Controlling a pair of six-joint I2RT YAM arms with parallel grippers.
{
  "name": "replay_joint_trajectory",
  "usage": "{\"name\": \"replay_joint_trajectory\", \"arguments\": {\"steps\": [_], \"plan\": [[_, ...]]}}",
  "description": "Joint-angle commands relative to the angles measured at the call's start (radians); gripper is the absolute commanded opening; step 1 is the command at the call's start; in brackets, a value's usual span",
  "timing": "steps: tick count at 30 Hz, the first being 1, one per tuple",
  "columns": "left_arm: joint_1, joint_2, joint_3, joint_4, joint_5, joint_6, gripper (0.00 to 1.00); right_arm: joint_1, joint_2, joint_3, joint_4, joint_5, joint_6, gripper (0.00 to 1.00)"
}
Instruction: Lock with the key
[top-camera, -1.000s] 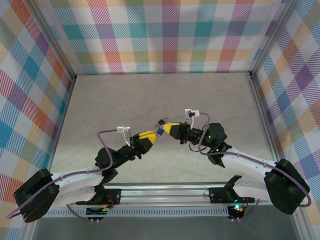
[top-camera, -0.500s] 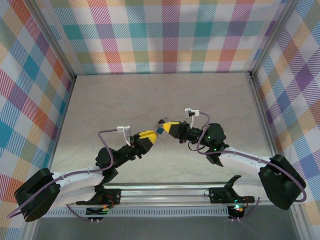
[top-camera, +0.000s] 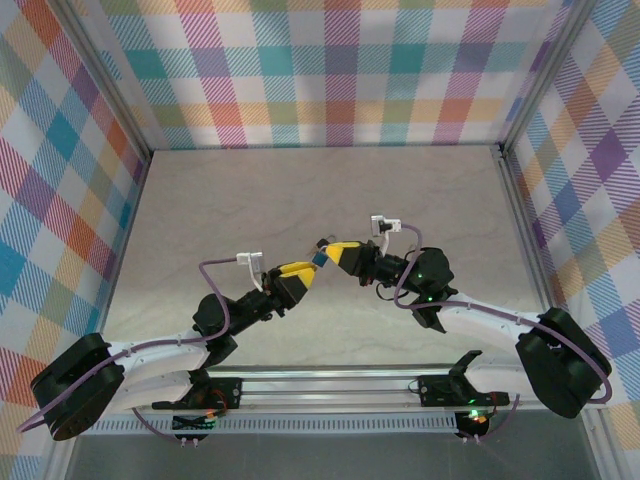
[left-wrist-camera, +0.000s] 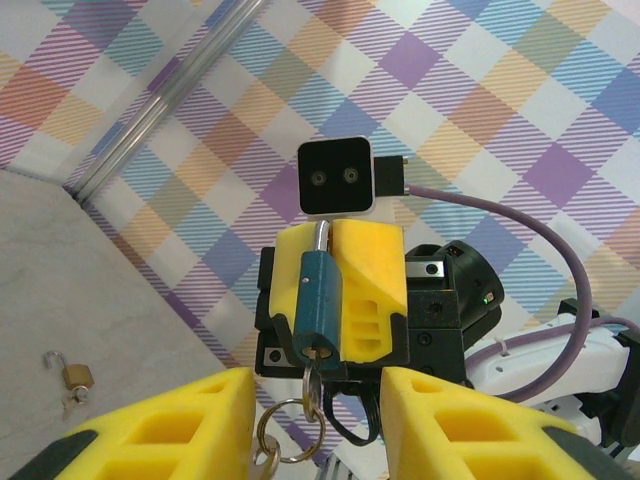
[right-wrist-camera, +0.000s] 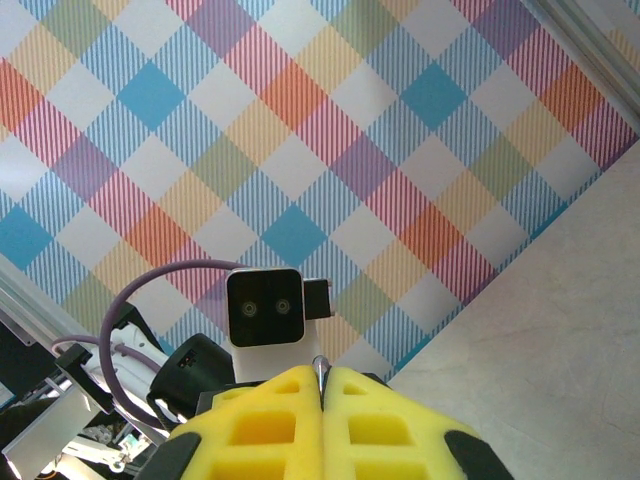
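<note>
Right end effector (top-camera: 333, 256) clenched on a blue padlock, held up off the table (top-camera: 300, 190) near its middle. Left wrist view: yellow fingers (left-wrist-camera: 372, 285) pressed together. The padlock's (left-wrist-camera: 320, 300) blue-teal body lies along their seam, metal shackle pointing up toward the right wrist camera block. Two small metal rings (left-wrist-camera: 298, 420) hang from the key in the lower end of the body. Right wrist view: shackle pokes up just above the closed seam of the end effector (right-wrist-camera: 322, 385).

Left end effector (top-camera: 305, 270) released, fingers well apart, facing the right one tip to tip, very near the key. In its own view (left-wrist-camera: 318, 400) the rings dangle into the gap between its fingers.

Small brass padlock (left-wrist-camera: 76, 376), shackle swung open, lies on the table well off to the side.
</note>
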Motion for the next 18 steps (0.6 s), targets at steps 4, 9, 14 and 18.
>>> {"name": "replay_joint_trajectory", "arguments": {"steps": [4, 9, 14, 18], "plan": [[-0.012, -0.002, 0.026, 0.058, 0.005, -0.018, 0.35, 0.005, 0.027, 0.015, 0.088, -0.019, 0.0, 0.0], [-0.011, 0.0, 0.033, 0.059, 0.012, -0.032, 0.3, 0.01, 0.04, 0.022, 0.098, -0.015, -0.007, 0.0], [-0.012, -0.002, 0.035, 0.061, 0.014, -0.046, 0.27, 0.012, 0.064, 0.022, 0.133, -0.008, -0.002, 0.0], [-0.012, 0.003, 0.033, 0.061, 0.02, -0.059, 0.28, 0.013, 0.076, 0.029, 0.147, 0.014, -0.008, 0.0]]}}
